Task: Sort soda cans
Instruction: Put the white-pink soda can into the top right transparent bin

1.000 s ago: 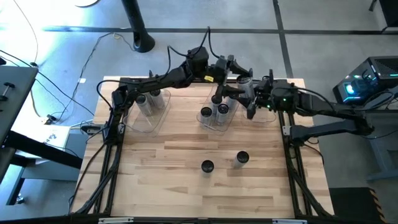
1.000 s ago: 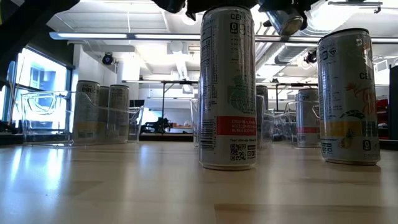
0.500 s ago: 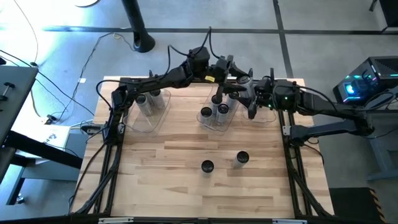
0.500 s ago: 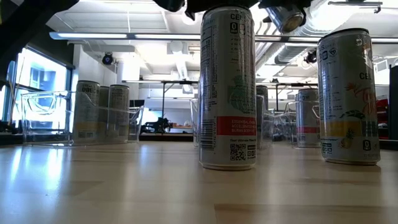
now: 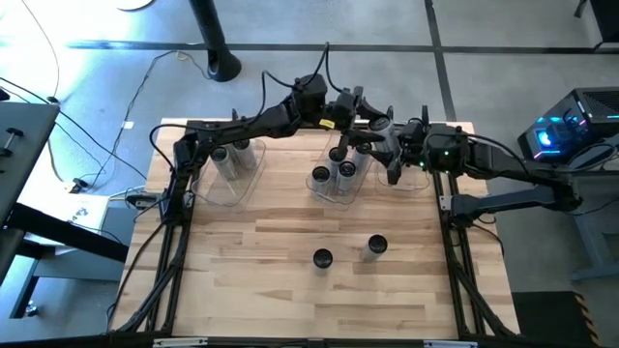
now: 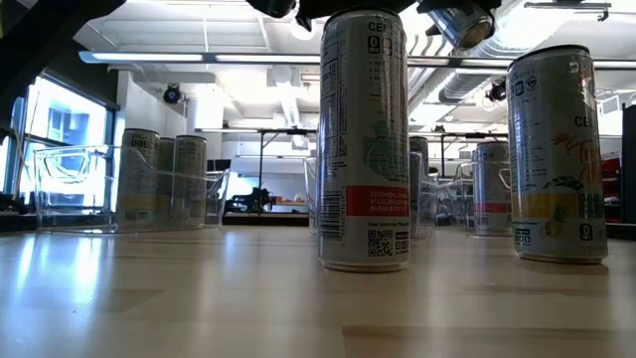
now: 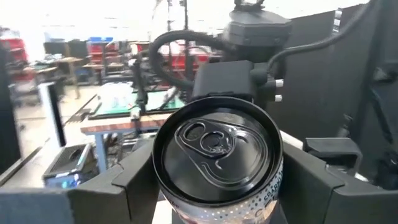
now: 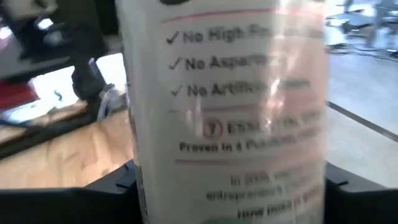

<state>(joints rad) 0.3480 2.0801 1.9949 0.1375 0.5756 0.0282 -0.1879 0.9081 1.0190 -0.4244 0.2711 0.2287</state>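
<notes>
Nearest, two soda cans (image 5: 322, 258) (image 5: 376, 246) stand upright and apart on the open front half of my desk (image 5: 261, 290), with bare wood all round them. Farther back, a clear bin (image 5: 340, 189) holds several cans (image 5: 334, 174), and another bin (image 5: 235, 169) to the left holds more. Over the middle bin's far edge, my left tool (image 5: 366, 121) and right tool (image 5: 392, 150) both clasp one can (image 7: 217, 155), held aloft; my left wrist view shows its dark top, the right wrist view only its printed side.
</notes>
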